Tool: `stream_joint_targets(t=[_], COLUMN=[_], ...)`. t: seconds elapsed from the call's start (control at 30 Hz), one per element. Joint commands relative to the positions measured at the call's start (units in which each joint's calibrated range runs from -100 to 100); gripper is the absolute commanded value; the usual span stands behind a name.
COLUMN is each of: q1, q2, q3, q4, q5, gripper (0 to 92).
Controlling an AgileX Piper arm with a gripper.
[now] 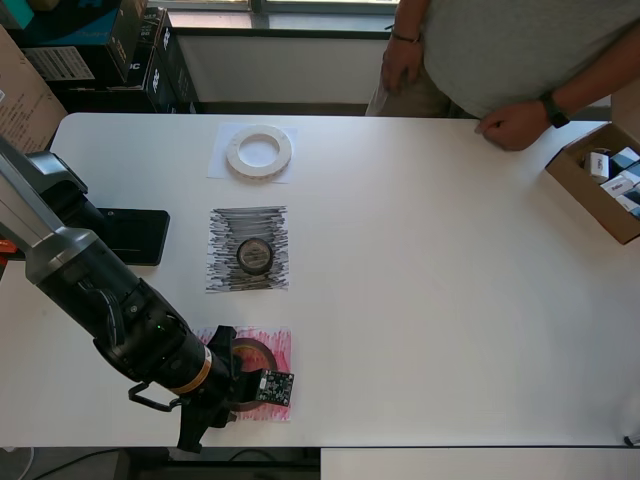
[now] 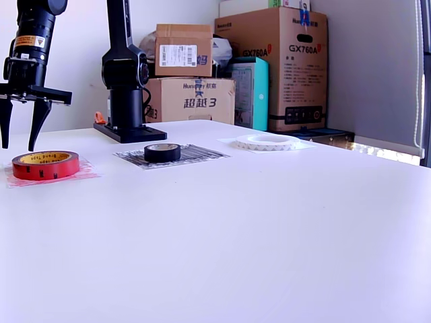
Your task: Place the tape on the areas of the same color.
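Red tape (image 2: 45, 164) lies free just below the spread claw (image 2: 18, 145); overhead, the claw hides most of it.

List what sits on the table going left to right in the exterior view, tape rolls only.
Red tape roll on the red patch → black tape roll on the black patch → whitish tape roll.

white table (image 1: 430, 300), black scribbled patch (image 1: 225, 235), red patch (image 2: 84, 171), seemingly paper sheet (image 1: 220, 160), cardboard box (image 1: 575, 190), robot base plate (image 2: 131, 134)
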Motion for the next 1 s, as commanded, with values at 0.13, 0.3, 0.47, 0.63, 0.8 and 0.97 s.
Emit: stream_joint_targets(t=[0.13, 0.3, 0.47, 0.63, 0.8, 0.97], q1=[1.9, 12.1, 25.8, 38.7, 47.2, 48.9], q2=[-13.4, -26.4, -36.5, -47.2, -59.6, -72.9], q3=[-0.7, -0.8, -0.4, 2.3, 9.4, 19.8], q4=[-0.1, -0.2, -0.4, -0.4, -0.4, -0.4], q5=[-0.4, 0.3, 0.4, 1.9, 2.6, 2.2], gripper=[48.8, 48.8, 48.8, 44.6, 21.8, 2.7])
